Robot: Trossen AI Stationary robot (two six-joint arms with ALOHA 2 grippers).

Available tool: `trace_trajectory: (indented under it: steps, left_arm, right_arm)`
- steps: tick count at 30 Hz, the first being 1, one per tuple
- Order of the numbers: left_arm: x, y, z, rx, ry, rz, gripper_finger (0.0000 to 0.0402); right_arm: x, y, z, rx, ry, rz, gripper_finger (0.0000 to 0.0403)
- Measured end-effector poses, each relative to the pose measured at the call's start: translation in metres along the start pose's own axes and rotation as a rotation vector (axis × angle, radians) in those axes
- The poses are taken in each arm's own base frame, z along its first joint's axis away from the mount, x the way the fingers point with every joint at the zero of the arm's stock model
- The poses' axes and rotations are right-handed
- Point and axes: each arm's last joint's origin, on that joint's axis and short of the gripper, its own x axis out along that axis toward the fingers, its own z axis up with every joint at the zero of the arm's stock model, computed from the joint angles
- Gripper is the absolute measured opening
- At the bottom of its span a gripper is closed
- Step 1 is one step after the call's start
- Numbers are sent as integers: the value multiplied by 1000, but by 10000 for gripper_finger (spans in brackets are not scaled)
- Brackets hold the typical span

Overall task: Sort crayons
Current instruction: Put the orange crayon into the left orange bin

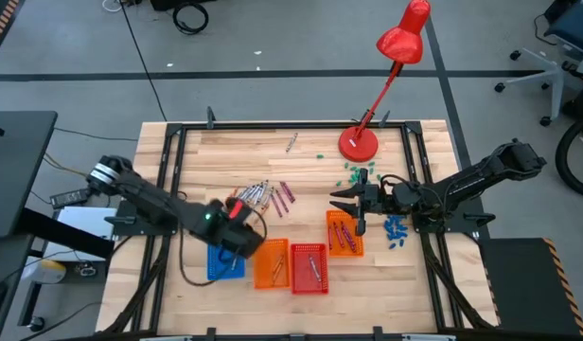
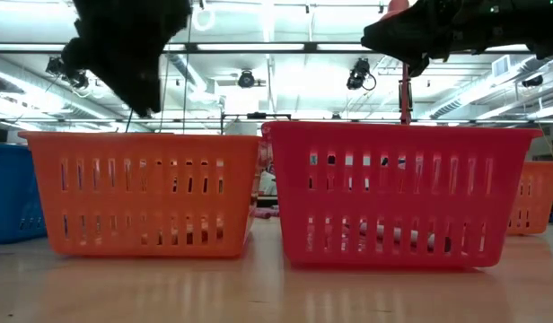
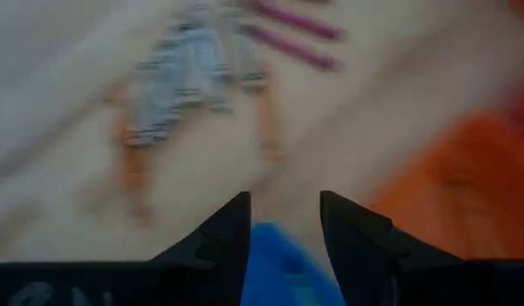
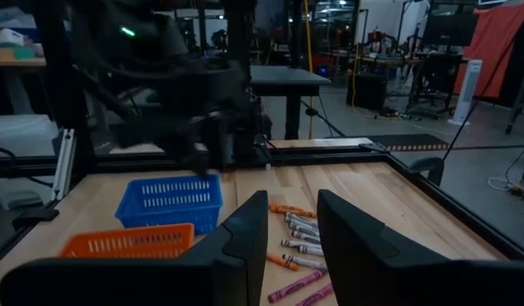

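Observation:
The crayons (image 1: 265, 196) lie in a loose pile on the wood near the table's middle, orange, grey-white and magenta sticks (image 4: 300, 234); in the left wrist view the crayons (image 3: 194, 76) are blurred. More crayons lie in the trays. My left gripper (image 1: 244, 227) hovers open over the far end of the blue tray (image 1: 225, 260), just near-left of the pile, with nothing between its fingers (image 3: 283, 223). My right gripper (image 1: 344, 201) stands open and level to the right of the pile, above the far end of a small orange tray (image 1: 344, 234), empty (image 4: 292, 229).
An orange tray (image 1: 273, 264) and a red tray (image 1: 309, 268) stand near the front edge, right of the blue one. A red desk lamp (image 1: 359, 142) stands at the far right. Teal bits (image 1: 353, 173) and blue bits (image 1: 396, 228) lie by my right arm.

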Motion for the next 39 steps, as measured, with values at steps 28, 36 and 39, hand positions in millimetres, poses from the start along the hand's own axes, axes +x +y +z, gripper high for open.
trace_trajectory:
  steps: [28,36,39]
  left_arm:
    - [74,99,6,41,194,176,110]
    - [95,112,-2,41,168,132,110]
    - [104,116,-5,23,170,103,110]
  right_arm:
    - [-1,2,-2,-9,17,13,110]
    - [-1,2,-1,-7,13,13,110]
    - [-1,2,-1,-8,13,13,110]
